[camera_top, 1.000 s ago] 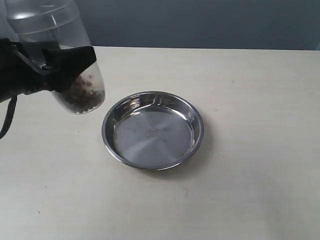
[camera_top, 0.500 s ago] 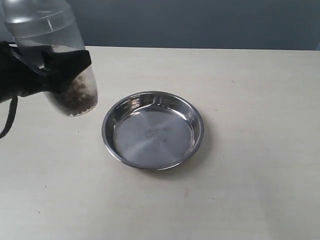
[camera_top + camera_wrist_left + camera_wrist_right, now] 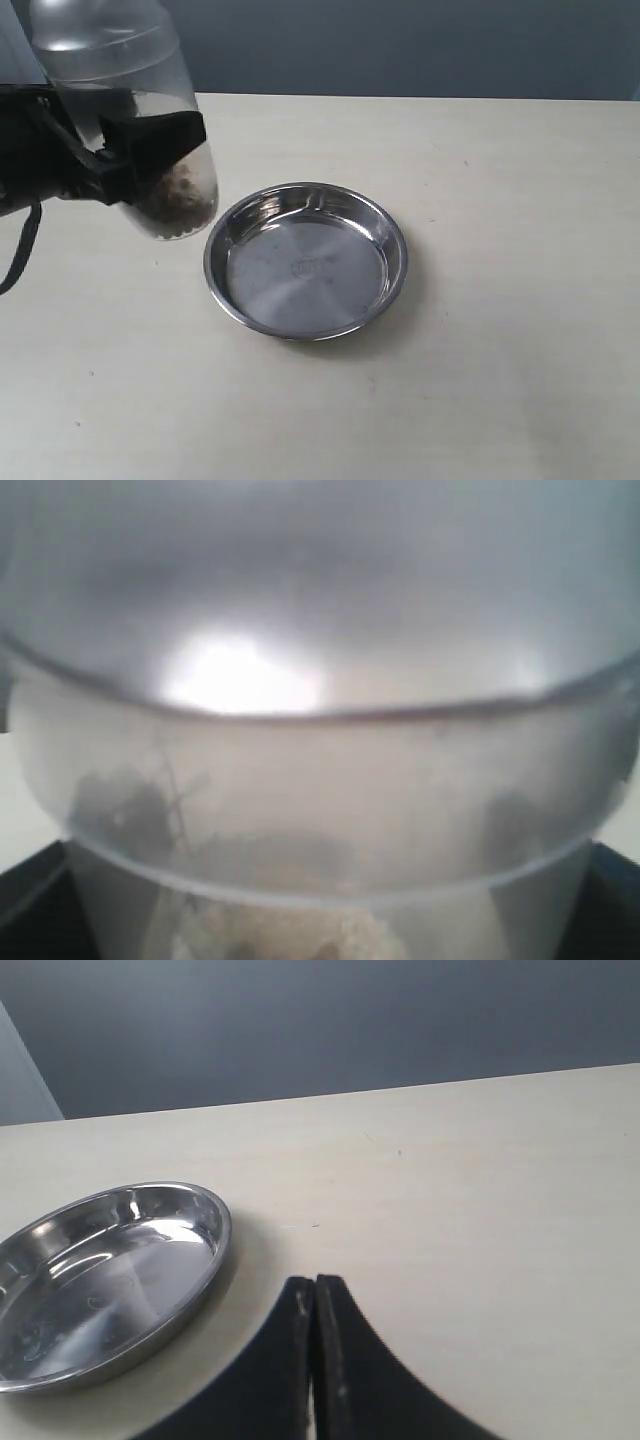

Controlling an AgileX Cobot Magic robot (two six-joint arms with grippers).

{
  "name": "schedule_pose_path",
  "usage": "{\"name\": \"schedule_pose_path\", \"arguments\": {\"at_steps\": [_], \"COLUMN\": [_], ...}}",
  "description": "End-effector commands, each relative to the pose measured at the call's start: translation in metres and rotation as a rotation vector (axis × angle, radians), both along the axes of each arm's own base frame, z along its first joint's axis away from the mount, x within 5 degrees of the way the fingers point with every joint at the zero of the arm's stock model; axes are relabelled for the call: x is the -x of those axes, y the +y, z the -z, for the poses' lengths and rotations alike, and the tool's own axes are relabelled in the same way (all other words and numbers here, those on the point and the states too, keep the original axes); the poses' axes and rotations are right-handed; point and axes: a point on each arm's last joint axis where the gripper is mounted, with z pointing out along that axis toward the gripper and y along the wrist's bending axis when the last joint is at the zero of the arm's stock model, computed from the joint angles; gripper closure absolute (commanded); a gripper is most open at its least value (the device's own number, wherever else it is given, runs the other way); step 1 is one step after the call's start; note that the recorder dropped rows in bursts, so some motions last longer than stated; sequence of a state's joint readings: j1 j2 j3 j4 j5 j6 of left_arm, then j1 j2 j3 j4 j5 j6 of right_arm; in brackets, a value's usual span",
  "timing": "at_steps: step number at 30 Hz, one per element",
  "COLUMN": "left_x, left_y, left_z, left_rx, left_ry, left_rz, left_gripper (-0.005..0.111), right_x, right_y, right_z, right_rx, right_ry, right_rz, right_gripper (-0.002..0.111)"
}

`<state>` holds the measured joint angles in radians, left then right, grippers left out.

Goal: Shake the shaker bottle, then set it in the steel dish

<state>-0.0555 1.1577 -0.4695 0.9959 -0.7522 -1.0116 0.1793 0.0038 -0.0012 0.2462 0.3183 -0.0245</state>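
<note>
The shaker bottle (image 3: 130, 110) hangs tilted in the air at the left of the exterior view, brown granules gathered at its lower end. My left gripper (image 3: 140, 150) is shut on its middle, black fingers (image 3: 165, 138) wrapped around the clear wall. In the left wrist view the bottle (image 3: 320, 760) fills the frame, blurred and frosted. The steel dish (image 3: 306, 259) lies empty on the table to the right of the bottle and also shows in the right wrist view, where the dish (image 3: 100, 1275) sits beside my right gripper (image 3: 314, 1295); that gripper is shut and empty, above the table.
The beige table (image 3: 500, 350) spreads around the dish, with a dark wall behind its far edge. A black cable (image 3: 20, 250) hangs under the left arm.
The bottle has swung left and back to the right, ending slightly lower and closer to the dish, with the granules shifting inside. The dish has not moved.
</note>
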Motion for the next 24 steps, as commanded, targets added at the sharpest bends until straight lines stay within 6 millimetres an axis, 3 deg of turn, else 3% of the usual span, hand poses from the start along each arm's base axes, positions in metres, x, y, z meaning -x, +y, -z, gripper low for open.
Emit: {"name": "schedule_pose_path", "arguments": {"at_steps": [1, 3, 5, 8, 10, 13, 15, 17, 21, 24], "left_x": [0.024, 0.020, 0.005, -0.011, -0.009, 0.010, 0.017, 0.014, 0.000, -0.006], "left_y": [-0.027, -0.025, -0.015, 0.002, -0.002, -0.020, -0.025, -0.023, -0.016, -0.017], "left_z": [-0.010, -0.002, 0.003, 0.003, -0.002, -0.007, -0.007, -0.009, -0.032, -0.029], "left_rx": [0.055, -0.015, -0.036, 0.121, 0.158, 0.086, 0.046, 0.072, 0.180, 0.052], "left_ry": [-0.160, -0.140, -0.061, 0.071, 0.031, -0.080, -0.106, -0.104, -0.215, -0.166], "left_rz": [0.447, 0.416, 0.221, -0.061, -0.013, 0.294, 0.402, 0.361, 0.229, 0.217], "left_gripper": [0.106, 0.106, 0.106, 0.106, 0.106, 0.106, 0.106, 0.106, 0.106, 0.106], "right_x": [0.000, 0.000, 0.000, 0.000, 0.000, 0.000, 0.000, 0.000, 0.000, 0.000], "right_y": [0.000, 0.000, 0.000, 0.000, 0.000, 0.000, 0.000, 0.000, 0.000, 0.000], "right_z": [-0.001, -0.001, -0.001, -0.001, -0.001, -0.001, -0.001, -0.001, -0.001, -0.001], "right_rx": [0.000, 0.000, 0.000, 0.000, 0.000, 0.000, 0.000, 0.000, 0.000, 0.000], "right_ry": [-0.012, -0.012, -0.012, -0.012, -0.012, -0.012, -0.012, -0.012, -0.012, -0.012], "right_rz": [0.001, 0.001, 0.001, 0.001, 0.001, 0.001, 0.001, 0.001, 0.001, 0.001], "right_gripper": [0.109, 0.109, 0.109, 0.109, 0.109, 0.109, 0.109, 0.109, 0.109, 0.109]}}
